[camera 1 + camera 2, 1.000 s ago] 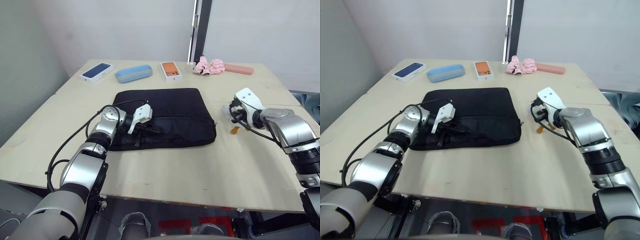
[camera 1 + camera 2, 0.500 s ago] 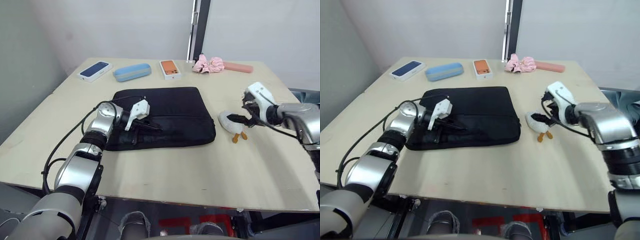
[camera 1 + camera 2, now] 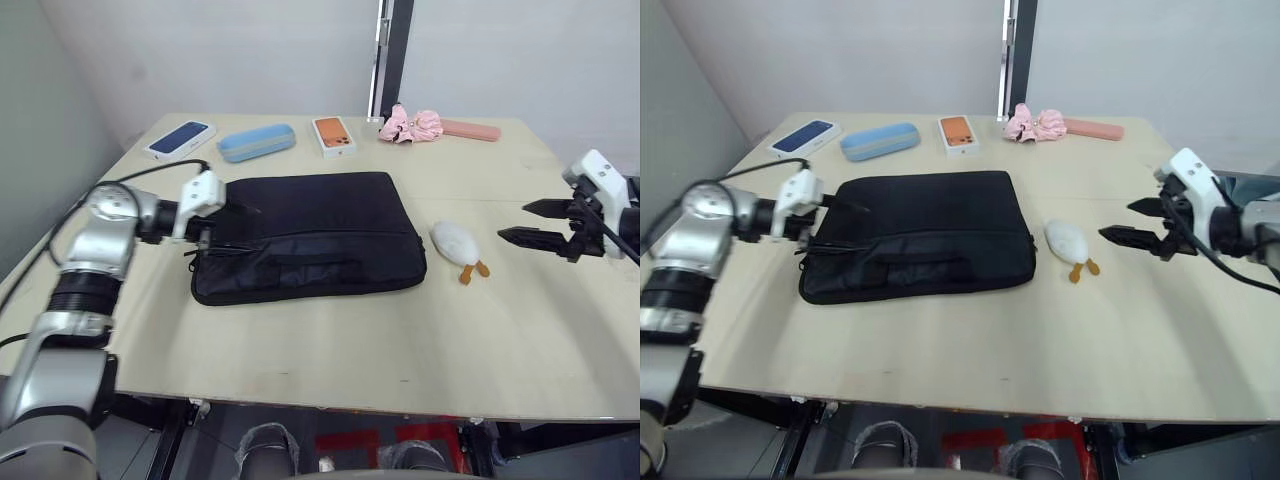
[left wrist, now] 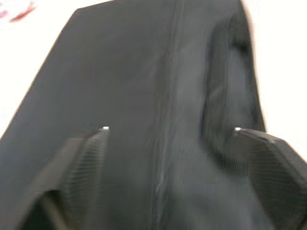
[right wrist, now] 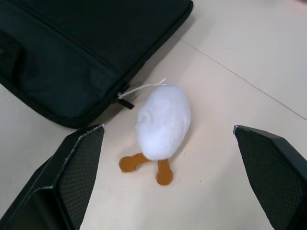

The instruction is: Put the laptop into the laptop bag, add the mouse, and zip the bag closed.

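The black laptop bag point(image 3: 305, 235) lies flat in the middle of the table. My left gripper point(image 4: 170, 132) is open at the bag's left end, its fingers spread over the black fabric without gripping it. My right gripper point(image 3: 513, 221) is open over the table to the right, a short way from a fluffy white plush with orange feet point(image 3: 457, 243) that lies beside the bag's right end. Nothing sits between its fingers. The laptop and the mouse are out of view.
Along the far edge stand a dark blue phone box point(image 3: 180, 139), a light blue case point(image 3: 257, 143), an orange phone box point(image 3: 335, 136), a pink fabric bundle point(image 3: 415, 125) and a pink case point(image 3: 472, 130). Bare tabletop point(image 3: 350, 340) lies in front of the bag.
My left gripper has opened and drawn back to the bag's left end. My right gripper has opened, left the white plush on the table and pulled away to the right.
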Available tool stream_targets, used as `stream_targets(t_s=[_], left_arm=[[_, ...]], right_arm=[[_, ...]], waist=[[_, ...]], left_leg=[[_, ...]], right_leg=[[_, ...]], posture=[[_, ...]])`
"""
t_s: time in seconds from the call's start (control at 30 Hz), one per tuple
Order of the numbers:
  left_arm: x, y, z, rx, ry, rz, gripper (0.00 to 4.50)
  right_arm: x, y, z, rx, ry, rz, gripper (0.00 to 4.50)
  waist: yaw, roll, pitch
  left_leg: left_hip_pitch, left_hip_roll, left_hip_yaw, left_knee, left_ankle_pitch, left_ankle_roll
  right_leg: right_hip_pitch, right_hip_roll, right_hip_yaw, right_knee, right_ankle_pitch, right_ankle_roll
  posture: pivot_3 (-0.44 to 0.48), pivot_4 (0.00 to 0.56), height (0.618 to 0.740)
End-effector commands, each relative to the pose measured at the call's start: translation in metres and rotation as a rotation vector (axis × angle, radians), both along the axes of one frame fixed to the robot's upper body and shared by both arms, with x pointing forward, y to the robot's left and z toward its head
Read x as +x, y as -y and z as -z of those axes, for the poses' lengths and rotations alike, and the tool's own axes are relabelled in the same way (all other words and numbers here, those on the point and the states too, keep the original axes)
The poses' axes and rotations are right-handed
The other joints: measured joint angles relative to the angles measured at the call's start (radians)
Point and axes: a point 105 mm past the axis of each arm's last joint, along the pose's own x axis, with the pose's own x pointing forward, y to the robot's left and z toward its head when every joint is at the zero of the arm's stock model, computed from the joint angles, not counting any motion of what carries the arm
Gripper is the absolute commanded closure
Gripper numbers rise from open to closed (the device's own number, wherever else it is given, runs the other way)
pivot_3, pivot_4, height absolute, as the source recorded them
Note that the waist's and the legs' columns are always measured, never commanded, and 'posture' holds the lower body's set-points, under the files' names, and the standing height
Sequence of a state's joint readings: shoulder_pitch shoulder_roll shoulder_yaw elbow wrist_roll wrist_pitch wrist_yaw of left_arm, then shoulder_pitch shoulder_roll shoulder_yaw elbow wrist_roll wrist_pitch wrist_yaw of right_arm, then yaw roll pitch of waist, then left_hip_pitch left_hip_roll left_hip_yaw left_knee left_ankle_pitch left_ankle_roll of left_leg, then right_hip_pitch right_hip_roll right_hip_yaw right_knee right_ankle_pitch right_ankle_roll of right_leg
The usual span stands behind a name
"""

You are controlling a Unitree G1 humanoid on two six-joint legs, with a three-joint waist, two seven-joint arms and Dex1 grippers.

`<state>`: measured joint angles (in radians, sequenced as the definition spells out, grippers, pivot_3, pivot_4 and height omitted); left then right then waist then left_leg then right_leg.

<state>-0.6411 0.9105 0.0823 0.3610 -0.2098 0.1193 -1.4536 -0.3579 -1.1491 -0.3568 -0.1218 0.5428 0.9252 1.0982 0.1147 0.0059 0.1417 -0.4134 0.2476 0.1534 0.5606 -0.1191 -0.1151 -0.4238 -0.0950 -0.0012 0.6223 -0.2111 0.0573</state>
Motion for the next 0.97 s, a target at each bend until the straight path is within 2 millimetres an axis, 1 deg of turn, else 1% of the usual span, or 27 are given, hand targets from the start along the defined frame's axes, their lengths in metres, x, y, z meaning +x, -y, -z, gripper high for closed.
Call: stream_targets(t_s=[0.03,0.07,0.13,0.17,0.3,0.33,0.5,0.6,0.77,0.97], left_arm=[[-0.02,-0.031,-0.029,-0.007,0.049,-0.115,0.07],[-0.028,-0.039,-0.032,0.005,0.055,-0.14,0.07],[-0.047,-0.051,-0.036,-0.056,-0.072,-0.2,0.07],[-0.053,-0.053,-0.037,-0.075,-0.115,-0.218,0.07],[-0.06,-0.085,-0.051,-0.18,-0.122,-0.424,0.07],[-0.062,-0.09,-0.055,-0.202,-0.111,-0.447,0.07],[-0.077,-0.097,-0.062,-0.216,-0.105,-0.472,0.07],[-0.083,-0.104,-0.064,-0.204,-0.111,-0.497,0.07],[-0.087,-0.115,-0.057,-0.183,-0.139,-0.537,0.07],[-0.085,-0.116,-0.052,-0.193,-0.15,-0.544,0.07]], right_arm=[[-0.011,-0.001,-0.015,0.023,0.034,-0.065,0.0],[-0.014,-0.001,-0.015,0.029,0.025,-0.084,0.0],[-0.015,0.001,-0.015,0.033,0.018,-0.092,0.0],[-0.015,0.002,-0.015,0.032,0.017,-0.09,0.0],[-0.017,0.004,-0.016,0.022,0.019,-0.112,0.0],[-0.016,0.005,-0.015,0.021,0.016,-0.112,0.0],[-0.016,0.006,-0.013,-0.001,0.012,-0.122,0.0],[-0.016,0.012,-0.011,-0.021,-0.001,-0.105,0.0],[-0.016,0.018,-0.006,-0.034,-0.014,-0.086,0.0],[-0.016,0.022,-0.003,-0.046,-0.024,-0.076,0.0]], waist=[[-0.001,0.0,0.0],[-0.003,0.0,0.0],[-0.006,-0.001,0.001],[-0.007,-0.001,0.001],[0.001,-0.001,0.001],[-0.003,-0.001,0.001],[-0.011,-0.002,0.001],[-0.011,-0.002,0.001],[-0.01,-0.002,0.001],[-0.01,-0.003,0.001]], left_leg=[[0.0,0.0,0.0,0.0,0.0,0.0],[0.0,0.0,0.0,0.001,0.0,0.0],[0.0,0.0,0.0,0.001,-0.001,-0.001],[0.0,0.0,0.0,0.001,-0.001,-0.001],[0.001,0.0,0.001,0.002,-0.001,-0.001],[0.003,0.0,0.001,0.003,-0.001,-0.001],[0.002,0.0,0.001,0.004,-0.001,-0.001],[0.002,0.0,0.001,0.004,-0.001,-0.001],[0.002,0.0,0.001,0.005,-0.001,0.0],[0.003,0.0,0.001,0.005,-0.001,0.0]], right_leg=[[0.0,0.0,0.0,0.0,0.0,0.0],[0.0,0.0,0.0,0.0,0.0,0.0],[0.0,0.0,0.0,0.0,0.0,0.0],[0.0,0.0,0.0,0.001,0.0,0.0],[0.0,-0.001,0.0,0.002,0.0,-0.001],[0.002,-0.001,0.001,0.003,0.0,-0.001],[0.002,-0.001,0.001,0.003,0.0,-0.001],[0.002,-0.001,0.001,0.003,0.0,-0.001],[0.002,-0.001,0.001,0.003,0.0,-0.001],[0.002,-0.001,0.001,0.003,0.0,-0.001]], posture=[[0.0,0.15,0.74],[0.0,0.15,0.74],[0.0,0.15,0.74],[0.0,0.15,0.74],[0.0,0.15,0.74],[0.0,0.15,0.74],[0.0,0.15,0.74],[0.0,0.15,0.74],[0.0,0.15,0.74],[0.0,0.15,0.74]])
